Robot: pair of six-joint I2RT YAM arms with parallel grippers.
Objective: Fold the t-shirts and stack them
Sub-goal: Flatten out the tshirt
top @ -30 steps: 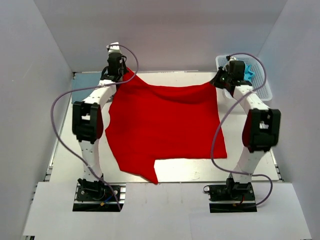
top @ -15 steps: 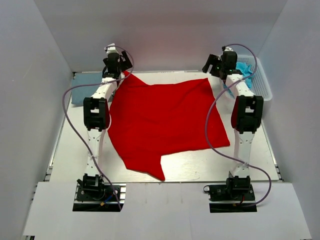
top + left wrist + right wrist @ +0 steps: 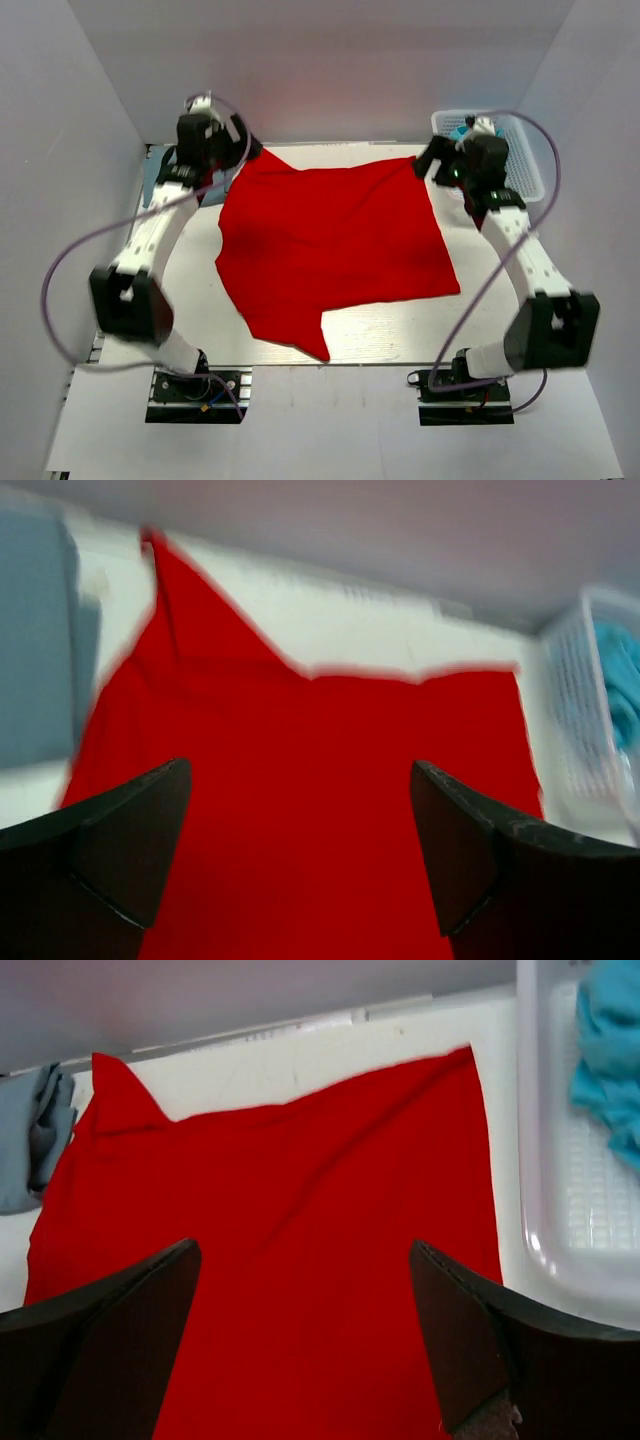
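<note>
The red t-shirt (image 3: 330, 245) lies spread flat on the table, one sleeve pointing to the near edge. My left gripper (image 3: 238, 152) hovers open above its far left corner, and in the left wrist view the left gripper (image 3: 300, 767) has only the red t-shirt (image 3: 300, 810) far below between its fingers. My right gripper (image 3: 432, 160) hovers open over the far right corner; the right gripper (image 3: 305, 1247) is likewise empty above the red t-shirt (image 3: 290, 1260). The grey-blue t-shirt (image 3: 40, 1130) lies at the far left. The turquoise t-shirt (image 3: 610, 1050) sits in the basket.
The white mesh basket (image 3: 530, 170) stands at the far right corner, close beside the right arm; its rim shows as the basket (image 3: 560, 1210) in the right wrist view. The grey-blue t-shirt (image 3: 160, 190) is partly hidden under the left arm. White walls enclose the table.
Both grippers opened and let go of the red t-shirt's far corners. The shirt dropped flat onto the table, and both arms have since lifted.
</note>
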